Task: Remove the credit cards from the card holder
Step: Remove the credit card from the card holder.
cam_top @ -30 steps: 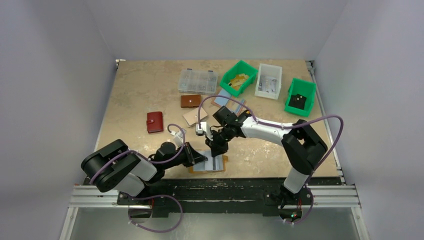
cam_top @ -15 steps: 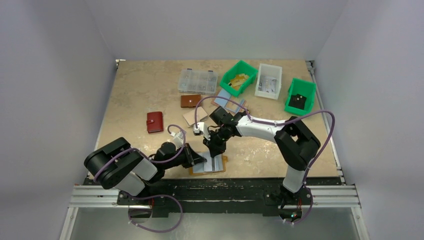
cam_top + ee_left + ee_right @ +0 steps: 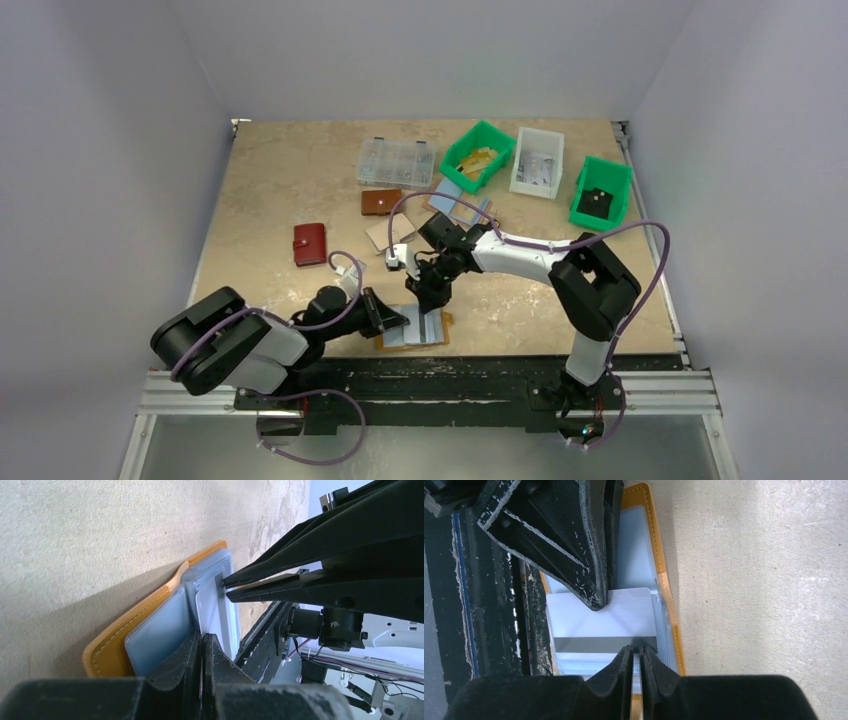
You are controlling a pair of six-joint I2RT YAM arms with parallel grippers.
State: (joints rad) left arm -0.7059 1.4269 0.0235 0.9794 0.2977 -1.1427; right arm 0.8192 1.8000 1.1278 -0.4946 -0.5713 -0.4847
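While the left claw [image 3: 201,641], jaws shut tight, draws a pale credit card by its edge from the open mustard card holder [image 3: 107,652] at the surface's [image 3: 300,190] near edge, the right claw [image 3: 636,652] holds the holder in place at the striped edge of that card [image 3: 609,612] lying just ahead, long axis across that claw

card holder [image 3: 405,338] is laid open and flat at the table's near edge. Mustard-orange leather with a stitched rim, inside face up, pale blue-grey clear slots exposed. One credit card [image 3: 629,615] is seen lying flat on top of the slots, inside the holder's outline. It is pale silvery-white with rounded corners and a dark magnetic stripe along one long side. How far it's still tucked into a slot cannot be told. Other cards cannot be made out.
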